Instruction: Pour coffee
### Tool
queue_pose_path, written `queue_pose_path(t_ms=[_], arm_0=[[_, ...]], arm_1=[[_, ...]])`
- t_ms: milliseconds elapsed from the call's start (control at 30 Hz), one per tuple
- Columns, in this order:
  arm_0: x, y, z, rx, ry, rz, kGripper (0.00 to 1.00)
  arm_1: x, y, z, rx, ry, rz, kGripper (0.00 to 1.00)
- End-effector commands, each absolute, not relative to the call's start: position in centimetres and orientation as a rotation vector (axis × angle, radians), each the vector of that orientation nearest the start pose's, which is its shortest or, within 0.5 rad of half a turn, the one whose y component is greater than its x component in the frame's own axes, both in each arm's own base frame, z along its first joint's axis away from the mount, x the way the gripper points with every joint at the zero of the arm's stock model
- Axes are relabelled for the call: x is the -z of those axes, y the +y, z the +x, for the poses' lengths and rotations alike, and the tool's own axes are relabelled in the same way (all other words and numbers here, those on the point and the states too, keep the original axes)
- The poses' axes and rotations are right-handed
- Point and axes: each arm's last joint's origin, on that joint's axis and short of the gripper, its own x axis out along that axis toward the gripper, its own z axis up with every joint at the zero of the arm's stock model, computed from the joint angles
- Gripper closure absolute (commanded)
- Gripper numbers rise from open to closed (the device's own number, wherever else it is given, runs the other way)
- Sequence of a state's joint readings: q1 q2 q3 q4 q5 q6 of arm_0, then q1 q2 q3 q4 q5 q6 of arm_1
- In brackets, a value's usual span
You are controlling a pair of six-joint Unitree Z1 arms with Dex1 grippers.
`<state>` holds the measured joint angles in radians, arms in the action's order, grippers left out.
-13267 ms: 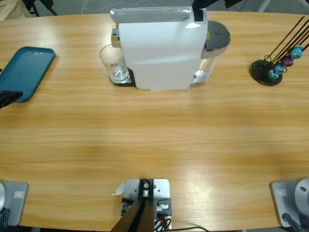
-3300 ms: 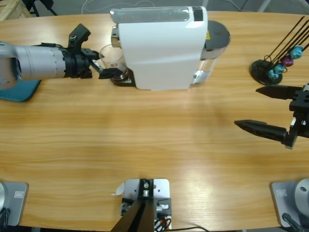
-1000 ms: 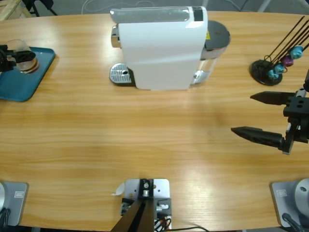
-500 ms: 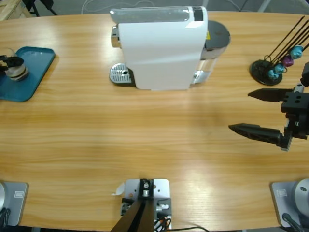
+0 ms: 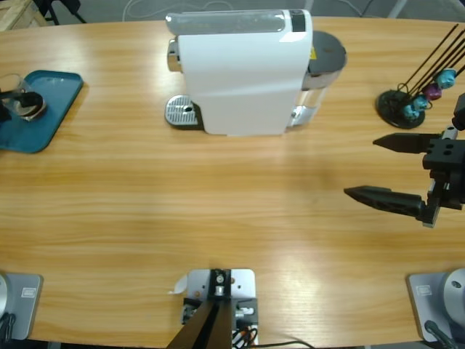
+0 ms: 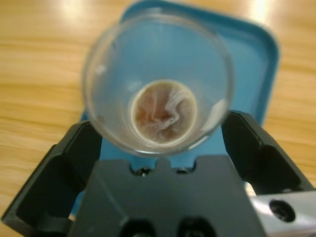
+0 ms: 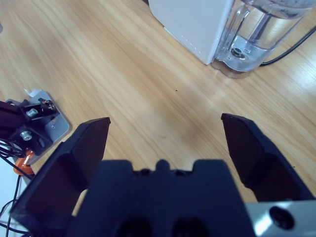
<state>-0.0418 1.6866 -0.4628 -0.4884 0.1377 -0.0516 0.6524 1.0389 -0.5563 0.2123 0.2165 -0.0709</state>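
Clear glass cup, glossy teal tray, varnished wooden table

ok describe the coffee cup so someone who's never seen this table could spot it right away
Start at the big white coffee machine at the table's far edge, then look to the blue tray at the table's left end. The small clear glass cup sits over it between the left gripper jaws; it is the only glass there, with a little brown coffee at its bottom.

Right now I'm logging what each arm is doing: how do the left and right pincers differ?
The left pincer has the glass cup with coffee between its jaws, over the blue tray; the right pincer holds nothing. The left is at the table's far end, the right hangs open near the capsule stand. Both have black jaws.
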Motion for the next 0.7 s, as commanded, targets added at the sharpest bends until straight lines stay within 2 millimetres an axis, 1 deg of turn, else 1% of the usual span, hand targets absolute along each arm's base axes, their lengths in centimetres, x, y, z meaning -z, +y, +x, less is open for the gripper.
queue_pose_path(t_ms=[33, 100, 133, 167, 200, 233, 300, 400, 533, 600, 700], arm_0=[[-27.3, -0.8, 17.9, -0.071, 0.576, 0.003, 0.004], [-31.1, -1.5, 14.9, -0.003, 0.475, 0.005, 0.004], [-32.4, -2.0, 13.7, 0.052, 0.431, 0.012, 0.005], [-33.3, -2.7, 12.7, 0.133, 0.398, 0.014, 0.011], [-33.7, -3.4, 11.9, 0.238, 0.380, 0.010, 0.019], [-33.7, -4.3, 11.3, 0.355, 0.379, 0.010, 0.023], [-32.7, -6.3, 10.3, 0.597, 0.412, 0.036, 0.023], [-30.5, -8.9, 10.0, 0.799, 0.493, 0.124, 0.023], [-28.2, -12.2, 11.3, 0.926, 0.579, 0.314, 0.010], [-27.1, -13.2, 12.3, 0.928, 0.636, 0.347, 0.004], [-26.5, -13.9, 12.5, 0.945, 0.653, 0.366, 0.009]], arm_1=[[-27.4, 8.8, 9.5, -0.875, 0.700, -0.210, 0.000], [-27.5, 8.8, 9.4, -0.877, 0.697, -0.209, 0.000], [-27.5, 8.7, 9.4, -0.877, 0.696, -0.209, 0.000], [-27.5, 8.7, 9.4, -0.877, 0.694, -0.210, 0.000], [-27.5, 8.7, 9.4, -0.878, 0.692, -0.212, 0.000], [-27.5, 8.7, 9.4, -0.879, 0.690, -0.215, 0.000], [-27.4, 8.7, 9.4, -0.880, 0.687, -0.221, 0.000], [-27.3, 8.8, 9.6, -0.877, 0.688, -0.237, 0.000], [-27.1, 9.1, 9.9, -0.879, 0.704, -0.248, 0.000], [-26.9, 9.2, 10.1, -0.877, 0.722, -0.251, 0.000], [-26.8, 9.3, 10.2, -0.877, 0.733, -0.251, 0.000]])
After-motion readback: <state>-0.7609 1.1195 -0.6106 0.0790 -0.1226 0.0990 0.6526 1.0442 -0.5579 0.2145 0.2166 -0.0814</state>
